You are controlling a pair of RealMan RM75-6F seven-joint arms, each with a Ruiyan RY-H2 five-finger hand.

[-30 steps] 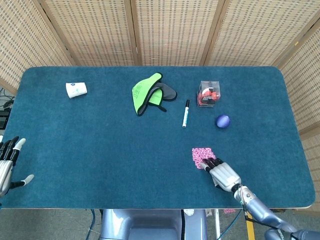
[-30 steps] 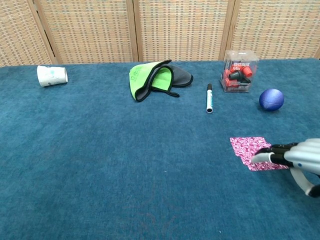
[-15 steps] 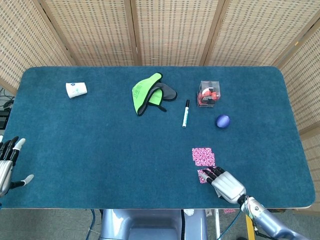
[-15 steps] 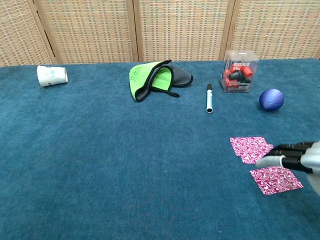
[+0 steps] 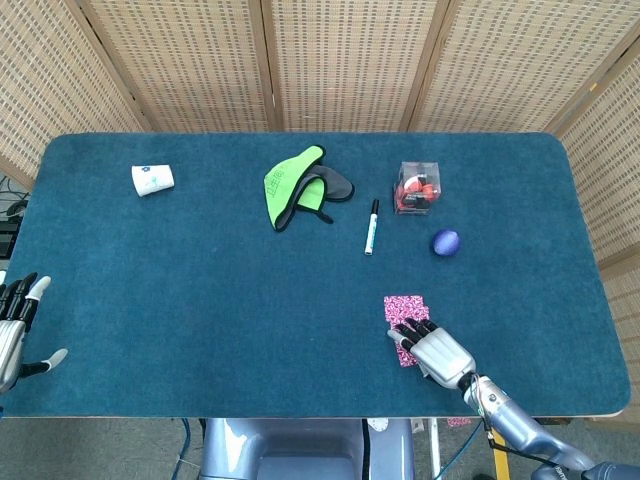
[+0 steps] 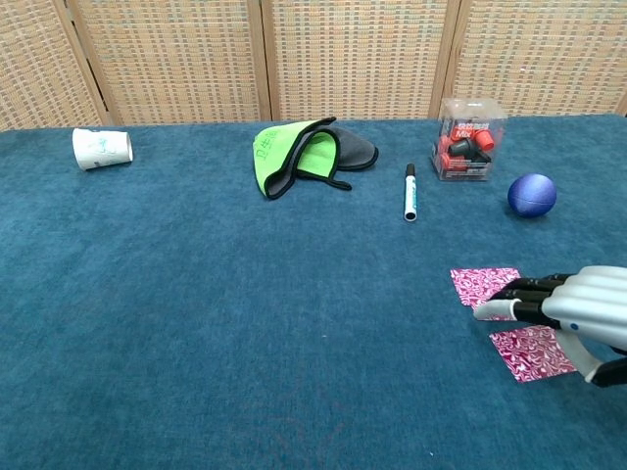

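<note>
— Where is the right hand (image 6: 563, 313), and what is it doing?

— Low at the near right of the dark blue felt-covered table (image 5: 200, 300), palm down, fingers (image 6: 509, 294) stretched forward side by side. It holds nothing. The fingertips lie over two pink patterned paper squares: the farther pink square (image 6: 480, 283) just ahead of them, and the nearer pink square (image 6: 534, 351) partly under the hand. Whether the tips press the paper I cannot tell.

— Why flat like that?

— My guess is that thin sheets lying flush on felt give no edge to pinch, so a flat hand suits sliding them.

— And the left hand (image 5: 15, 330)?

— At the table's near left edge, spread and empty, well apart from everything.

— What else is there?

— Along the far side: a white paper cup (image 6: 102, 148) on its side, a green and grey cloth cap (image 6: 304, 155), a white marker pen with a black cap (image 6: 409, 193), a clear plastic box of red and black parts (image 6: 468, 138) and a small blue ball (image 6: 532, 195).
</note>
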